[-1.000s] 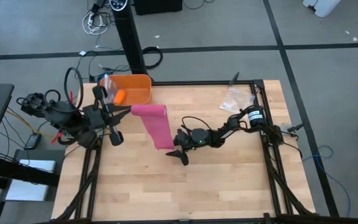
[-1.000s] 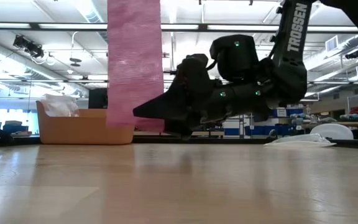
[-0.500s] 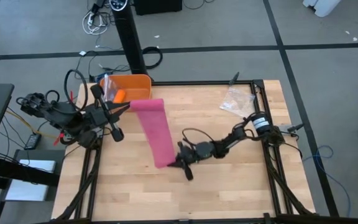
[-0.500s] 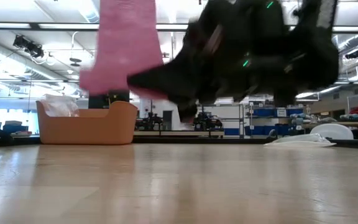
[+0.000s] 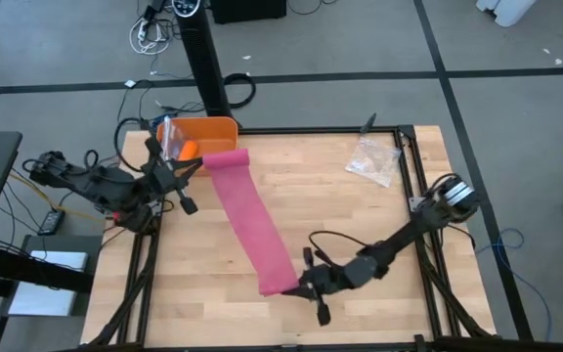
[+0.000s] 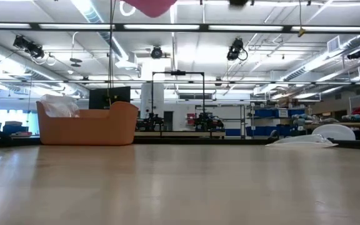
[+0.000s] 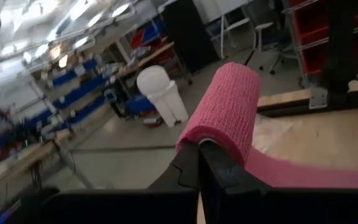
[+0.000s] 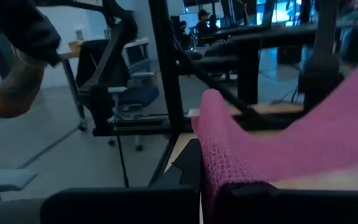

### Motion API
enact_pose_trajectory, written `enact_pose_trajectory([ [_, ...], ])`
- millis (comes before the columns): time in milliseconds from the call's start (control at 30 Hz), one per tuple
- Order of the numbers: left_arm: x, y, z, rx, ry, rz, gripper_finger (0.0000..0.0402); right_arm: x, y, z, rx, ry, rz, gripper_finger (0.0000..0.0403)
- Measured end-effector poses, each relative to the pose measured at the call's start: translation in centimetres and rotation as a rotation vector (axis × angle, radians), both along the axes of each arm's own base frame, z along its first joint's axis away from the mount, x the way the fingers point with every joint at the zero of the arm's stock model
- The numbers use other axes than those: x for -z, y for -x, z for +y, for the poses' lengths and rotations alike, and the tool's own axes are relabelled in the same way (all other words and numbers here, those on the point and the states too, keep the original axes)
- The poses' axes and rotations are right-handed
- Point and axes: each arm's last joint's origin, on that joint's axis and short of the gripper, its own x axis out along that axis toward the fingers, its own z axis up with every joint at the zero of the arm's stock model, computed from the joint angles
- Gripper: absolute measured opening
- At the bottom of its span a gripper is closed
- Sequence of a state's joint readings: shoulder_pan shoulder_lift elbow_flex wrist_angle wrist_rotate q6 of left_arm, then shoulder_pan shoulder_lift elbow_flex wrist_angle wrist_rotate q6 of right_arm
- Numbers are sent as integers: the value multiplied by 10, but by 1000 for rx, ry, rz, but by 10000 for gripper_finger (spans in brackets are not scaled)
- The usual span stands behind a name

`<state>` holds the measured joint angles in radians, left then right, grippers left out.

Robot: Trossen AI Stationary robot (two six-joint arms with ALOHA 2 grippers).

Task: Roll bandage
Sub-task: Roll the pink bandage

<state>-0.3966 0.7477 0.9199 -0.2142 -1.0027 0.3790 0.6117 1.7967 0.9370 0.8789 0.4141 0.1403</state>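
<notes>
**Strip taut between my two pincers**

My right pincer (image 5: 301, 289) is clenched on the near end of the bandage (image 5: 252, 220); my left pincer (image 5: 195, 168) is clenched on the far end by the bin (image 5: 213, 129). The bandage hangs above the table. I judge that pulling harder could slip an end free, and slack could twist it before rolling.

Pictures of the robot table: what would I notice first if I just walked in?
The long pink bandage, stretched in the air across the wooden table between two dark arms. The left gripper pinches one end near the orange bin at the far left corner; the right gripper pinches the other end near the front edge.
</notes>
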Motion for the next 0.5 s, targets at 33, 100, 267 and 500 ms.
enact_pose_trajectory([
  [33, 6, -1, 1, -9, 13, 0, 1, -10, 2, 4, 10, 26, 3, 1],
  [100, 18, -5, 2, -29, 35, 8, 1, -32, 5, 11, 24, 83, 9, 1],
  [267, 55, -14, 4, -73, 84, 32, 1, -91, 0, 21, 80, 218, 25, 1],
  [500, 101, -19, 2, -34, 177, 29, 1, -174, -4, 17, 213, 383, -15, 0],
])
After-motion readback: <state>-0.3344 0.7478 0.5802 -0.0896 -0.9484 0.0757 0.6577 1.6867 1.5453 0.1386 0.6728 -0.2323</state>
